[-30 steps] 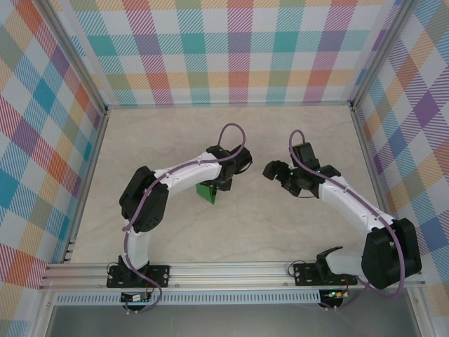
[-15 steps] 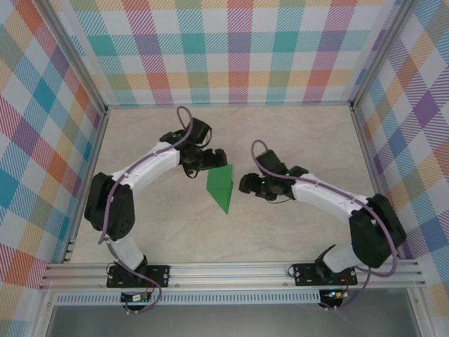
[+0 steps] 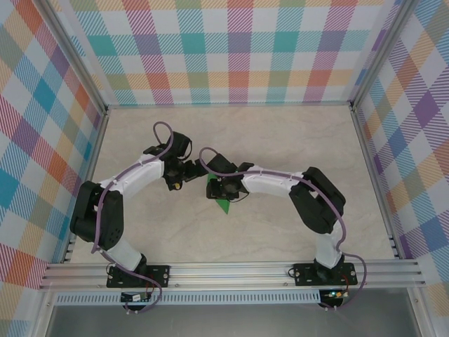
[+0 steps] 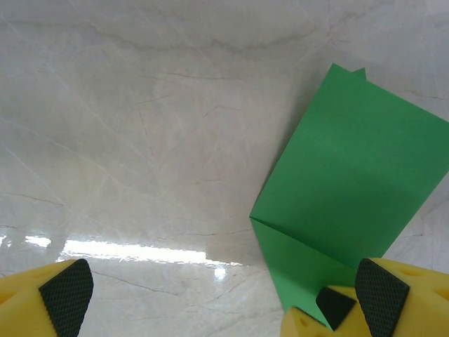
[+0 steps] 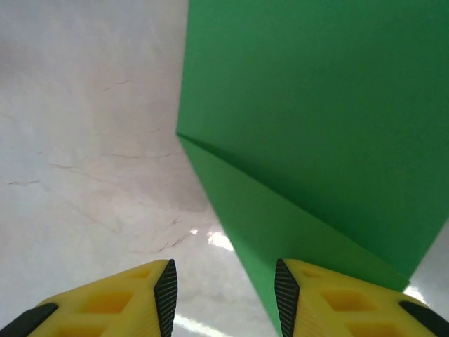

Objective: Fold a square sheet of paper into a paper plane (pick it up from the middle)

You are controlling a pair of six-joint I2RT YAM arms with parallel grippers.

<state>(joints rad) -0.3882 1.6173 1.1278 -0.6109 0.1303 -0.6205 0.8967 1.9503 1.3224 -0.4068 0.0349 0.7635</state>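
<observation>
The green paper [image 3: 223, 204], folded into a pointed dart with a diagonal crease, lies flat on the table's middle. In the left wrist view the paper [image 4: 351, 182] sits to the right. My left gripper [image 4: 224, 295] stands wide open, its right fingertip [image 4: 382, 295] over the paper's near corner and bare table between the pads. From above, the left gripper [image 3: 188, 170] is just left of the paper. My right gripper [image 3: 219, 188] hovers over the paper's upper part and hides it. Its jaws [image 5: 224, 298] are apart, and the paper [image 5: 309, 126] edge runs beside the right pad [image 5: 284, 295].
The pale marble table [image 3: 280, 133] is walled by checkered panels [image 3: 231, 56] at the back and both sides. An aluminium rail [image 3: 231, 270] with the arm bases runs along the near edge. Only the right arm reaches the table's middle.
My left gripper let go of the paper, opened wide and drew back to the left. The right arm swung left onto the paper and its jaws narrowed. The paper now lies flat.
</observation>
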